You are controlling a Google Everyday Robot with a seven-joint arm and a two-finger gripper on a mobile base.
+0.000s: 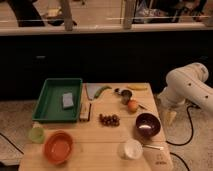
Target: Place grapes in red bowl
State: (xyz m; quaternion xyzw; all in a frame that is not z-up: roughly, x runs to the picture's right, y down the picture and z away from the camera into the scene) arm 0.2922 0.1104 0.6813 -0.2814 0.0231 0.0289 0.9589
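Grapes: small bumpy cluster of dark red-purple grapes (109,119), lying loose near the middle of the light wooden table (97,142), just to the right of a small dark-bristled brush (85,112).
Target bowl: round orange-red plastic bowl (58,146) with a paler orange inside, upright at the front left of the table, well apart from the grapes.
Gripper: pale gripper (169,119) at the end of the white robot arm (187,82), pointing downward just off the right edge of the table.
Jaws: spread wide, gripping nothing.
Grapes relative to jaws: well apart, off to the left in the camera view and resting on the table; round dark maroon bowl (140,122) and single round orange fruit (132,106) lying between the two.
Left side: rectangular green plastic tray (52,95) holding a grey-blue sponge (68,100); small pale green cup (36,134) near the front corner of the tray, just beside the orange-red plastic bowl.
Front right: small white cup (130,149), upright, near the maroon bowl.
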